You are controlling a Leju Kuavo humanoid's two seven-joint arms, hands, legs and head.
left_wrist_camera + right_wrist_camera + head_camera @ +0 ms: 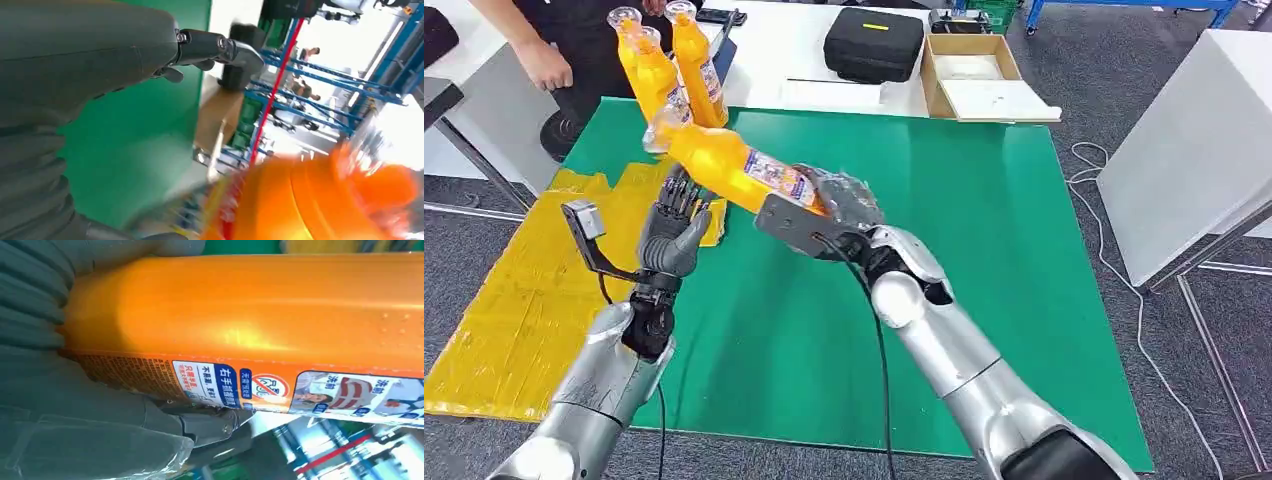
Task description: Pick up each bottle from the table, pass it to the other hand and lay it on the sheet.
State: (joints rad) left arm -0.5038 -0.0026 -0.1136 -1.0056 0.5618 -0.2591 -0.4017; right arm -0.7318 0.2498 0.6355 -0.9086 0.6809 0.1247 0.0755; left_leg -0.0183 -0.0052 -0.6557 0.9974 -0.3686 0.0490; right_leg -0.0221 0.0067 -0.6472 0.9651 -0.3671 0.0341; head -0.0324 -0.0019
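Observation:
My right hand (839, 205) grips the base end of an orange bottle (724, 163), held tilted above the green table (984, 230) with its clear cap pointing to the far left. The same bottle (250, 310) and its label show close up in the right wrist view, and its orange body (310, 200) is blurred in the left wrist view. My left hand (676, 225) is raised just below the bottle's neck, fingers spread, holding nothing. Three more orange bottles (669, 65) stand upright at the far left edge. The yellow sheet (519, 300) lies on the green table to the left.
A person (544, 50) stands beyond the standing bottles, one hand near them. A black case (874, 42) and an open cardboard box (969, 72) lie on the white table behind. A white table (1194, 150) stands at the right, with a cable (1114, 260) on the floor.

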